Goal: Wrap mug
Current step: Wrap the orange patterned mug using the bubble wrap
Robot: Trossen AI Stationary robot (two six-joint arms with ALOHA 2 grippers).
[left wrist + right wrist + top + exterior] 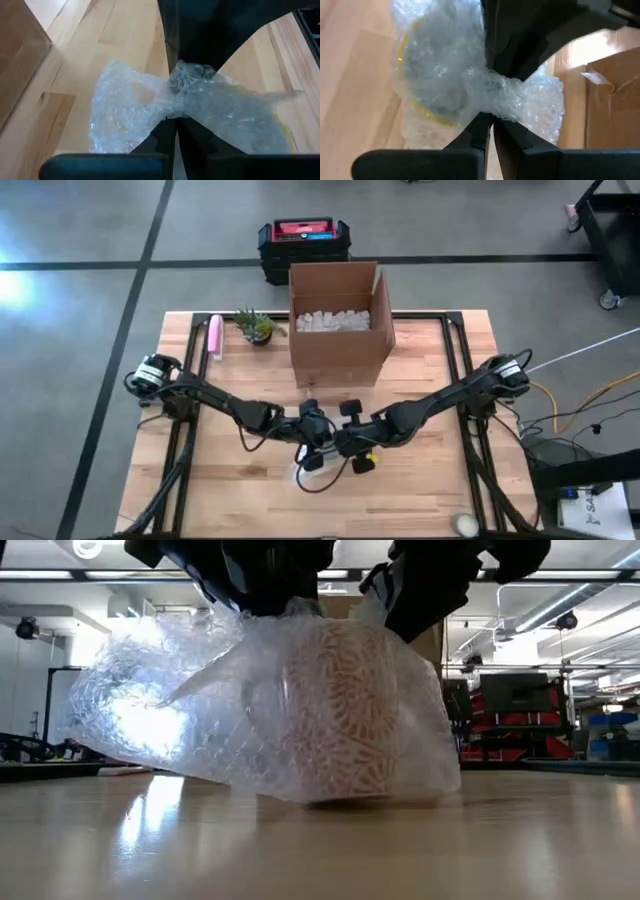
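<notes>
A patterned mug [345, 710] with a yellow rim [420, 107] stands on the wooden table [430, 480], covered by clear bubble wrap [210, 710]. The wrap's loose part spreads toward the table's left in the low view. My left gripper [318, 438] and my right gripper [350, 446] meet just above the mug, each shut on bunched wrap. In the low view they show at the picture's top, left gripper [270, 590] and right gripper [420, 590]. My left gripper pinches a gathered bunch of bubble wrap [182, 87] between its two fingers, several layers crumpled together. The wrap fans out on both sides of the pinch. The mug below stays on the table. My right gripper pinches a twisted neck of the bubble wrap [497, 95] between its two fingers, several layers bunched. The fingers come from above, over the mug's yellow rim. The wrapped mug rests on the table.
An open cardboard box [338, 320] with white packing filler stands just beyond the grippers. A small plant [257, 327] and a pink object [214, 337] lie at the far left. A tape roll [463, 523] sits at the near right edge.
</notes>
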